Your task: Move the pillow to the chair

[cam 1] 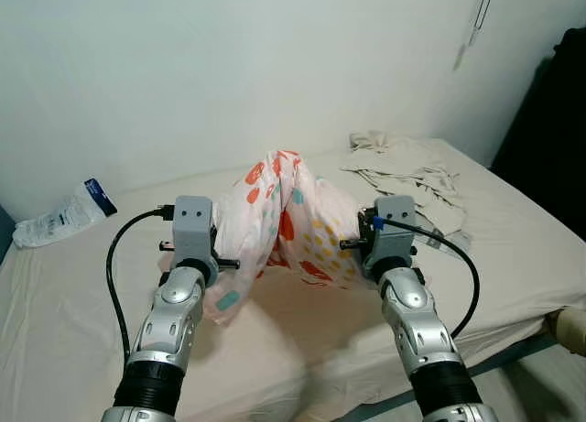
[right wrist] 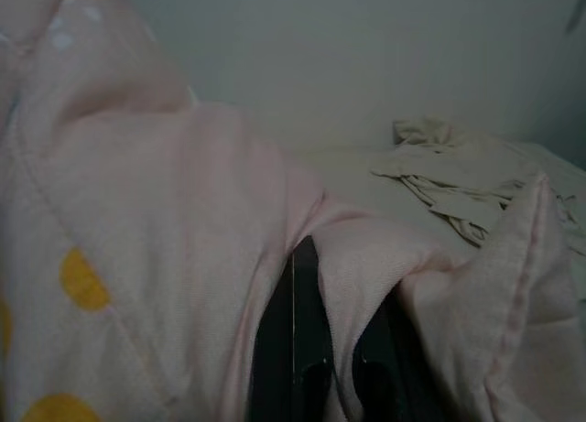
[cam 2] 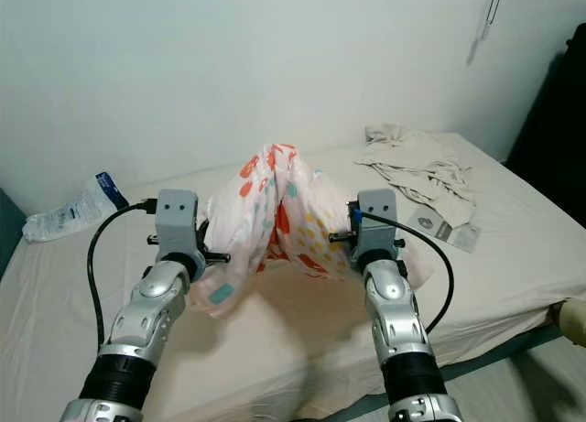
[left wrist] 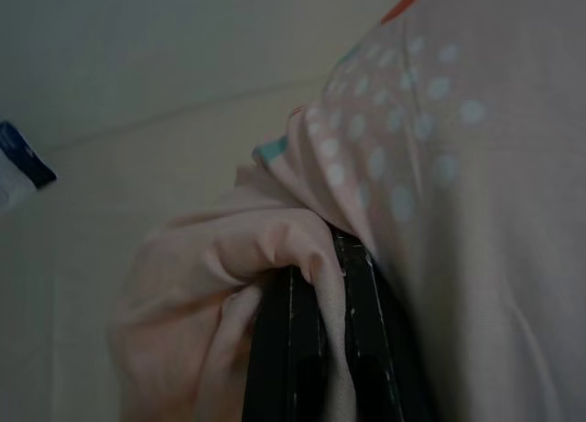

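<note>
A pale pink pillow (cam 1: 291, 219) with red, yellow and teal spots hangs bunched up above the bed (cam 1: 302, 340), lifted between my two arms. My left gripper (left wrist: 320, 285) is shut on the pillow's left edge, pink fabric (left wrist: 229, 285) folded over its black fingers (left wrist: 366, 349). My right gripper (right wrist: 334, 285) is shut on the right edge, cloth (right wrist: 366, 257) pinched between its fingers (right wrist: 298, 349). The pillow's middle rises in a peak (cam 2: 275, 161) and its lower corner (cam 1: 224, 303) droops near my left forearm.
A crumpled beige cloth (cam 1: 403, 166) lies on the bed at the back right. A white and blue packet (cam 1: 69, 216) rests by the wall at the left. Something dark (cam 1: 549, 129) stands beyond the bed's right side. White wall (cam 1: 229, 65) runs behind.
</note>
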